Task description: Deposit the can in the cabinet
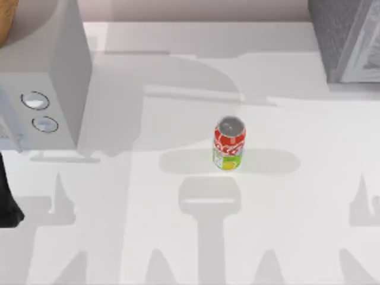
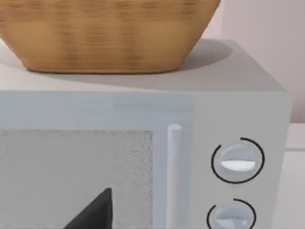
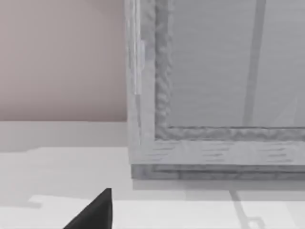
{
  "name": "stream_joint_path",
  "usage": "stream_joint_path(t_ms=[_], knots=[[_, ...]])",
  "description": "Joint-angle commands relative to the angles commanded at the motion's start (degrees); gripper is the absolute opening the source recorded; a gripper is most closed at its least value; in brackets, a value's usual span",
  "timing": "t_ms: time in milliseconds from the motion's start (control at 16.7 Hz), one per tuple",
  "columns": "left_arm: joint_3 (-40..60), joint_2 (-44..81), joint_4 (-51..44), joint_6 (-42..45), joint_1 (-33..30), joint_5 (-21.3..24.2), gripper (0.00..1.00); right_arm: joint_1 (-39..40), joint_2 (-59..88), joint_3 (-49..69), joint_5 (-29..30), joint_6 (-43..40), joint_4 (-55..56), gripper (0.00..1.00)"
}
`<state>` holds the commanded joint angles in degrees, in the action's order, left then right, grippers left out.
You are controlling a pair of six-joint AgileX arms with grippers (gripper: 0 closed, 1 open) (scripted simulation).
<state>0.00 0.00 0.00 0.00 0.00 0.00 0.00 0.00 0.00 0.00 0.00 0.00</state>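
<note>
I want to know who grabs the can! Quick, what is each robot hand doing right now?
Left gripper: faces the box with two dials; holding nothing that I can see.
Right gripper: faces the cabinet; the can stands alone on the table.

A pale grey box (image 2: pixel 238 109) faces the camera, with two round dials (image 2: pixel 237 161) beside an upright handle (image 2: pixel 174 176). A woven basket (image 2: pixel 107 33) rests on top. One dark fingertip (image 2: pixel 95 212) shows.
</note>
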Motion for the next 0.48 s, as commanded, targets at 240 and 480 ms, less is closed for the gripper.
stream_joint_path(t_ms=[240, 480], knots=[[0.0, 0.0, 0.0, 0.0, 0.0, 0.0, 1.0, 0.12, 0.67, 1.19, 1.12, -0.17, 1.6, 1.0], [0.0, 0.0, 0.0, 0.0, 0.0, 0.0, 1.0, 2.79, 7.11, 6.26, 6.25, -0.73, 9.93, 1.0]])
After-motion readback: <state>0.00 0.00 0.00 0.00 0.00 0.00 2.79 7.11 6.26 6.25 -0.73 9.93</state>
